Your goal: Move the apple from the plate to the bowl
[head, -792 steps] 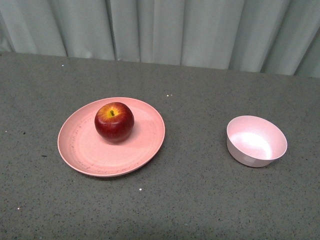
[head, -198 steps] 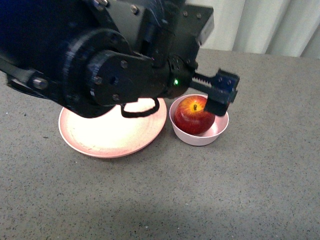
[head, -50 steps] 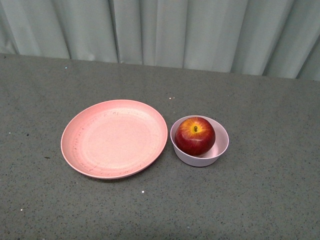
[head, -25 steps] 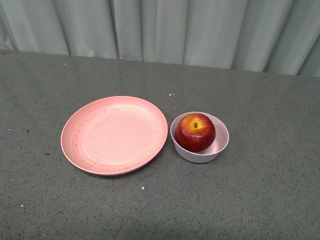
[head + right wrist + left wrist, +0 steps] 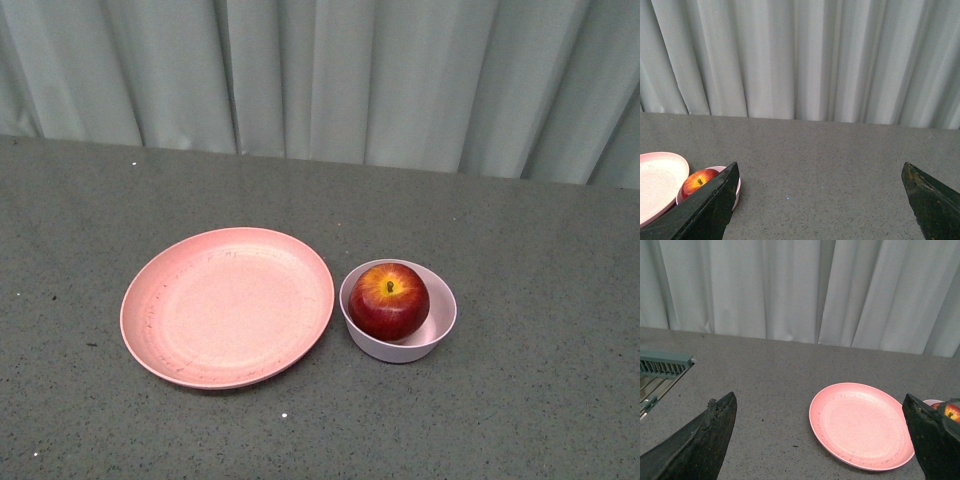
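The dark-red apple (image 5: 389,299), stem up with a yellow-orange patch, sits inside the small pale-pink bowl (image 5: 435,333). Just left of the bowl lies the wide pink plate (image 5: 226,306), with nothing on it. No arm shows in the front view. In the left wrist view my left gripper (image 5: 820,412) is open and held back over the table, the plate (image 5: 860,425) between its fingertips and a sliver of the apple (image 5: 950,411) behind one finger. My right gripper (image 5: 820,172) is open over bare table, with the apple (image 5: 699,181) and bowl (image 5: 736,192) off to one side.
The grey speckled table (image 5: 530,240) ends at a pale curtain (image 5: 320,70) along the back. A grey slotted rack (image 5: 660,365) shows at the table's edge in the left wrist view.
The apple, once on the plate, now sits in the bowl, which stands close beside the plate. The arm that hung over them has withdrawn. The front camera's view has shifted slightly.
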Motion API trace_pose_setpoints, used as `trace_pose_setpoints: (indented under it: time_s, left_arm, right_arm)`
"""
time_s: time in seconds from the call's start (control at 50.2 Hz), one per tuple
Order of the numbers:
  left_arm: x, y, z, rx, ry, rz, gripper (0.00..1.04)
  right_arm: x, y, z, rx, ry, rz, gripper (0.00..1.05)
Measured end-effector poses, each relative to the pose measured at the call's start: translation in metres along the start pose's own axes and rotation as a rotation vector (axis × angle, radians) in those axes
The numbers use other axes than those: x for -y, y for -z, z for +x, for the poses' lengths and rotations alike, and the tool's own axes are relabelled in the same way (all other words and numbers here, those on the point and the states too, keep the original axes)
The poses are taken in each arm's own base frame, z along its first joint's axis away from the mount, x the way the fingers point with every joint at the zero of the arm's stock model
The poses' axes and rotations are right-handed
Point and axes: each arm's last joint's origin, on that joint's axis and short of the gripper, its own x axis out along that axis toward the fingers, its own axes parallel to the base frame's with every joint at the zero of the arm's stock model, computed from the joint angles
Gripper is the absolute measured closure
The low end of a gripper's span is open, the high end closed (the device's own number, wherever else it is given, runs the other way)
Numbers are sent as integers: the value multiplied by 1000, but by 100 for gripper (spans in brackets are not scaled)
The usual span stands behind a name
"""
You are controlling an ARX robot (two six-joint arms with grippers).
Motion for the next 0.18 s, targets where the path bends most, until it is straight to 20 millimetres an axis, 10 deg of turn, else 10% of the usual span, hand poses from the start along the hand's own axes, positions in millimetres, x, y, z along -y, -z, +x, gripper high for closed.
trace_pose_setpoints:
  time_s: [0.179]
  left_arm:
    - [0, 0, 0, 0, 0, 0, 7]
  right_arm:
    - [0, 0, 0, 0, 0, 0, 9]
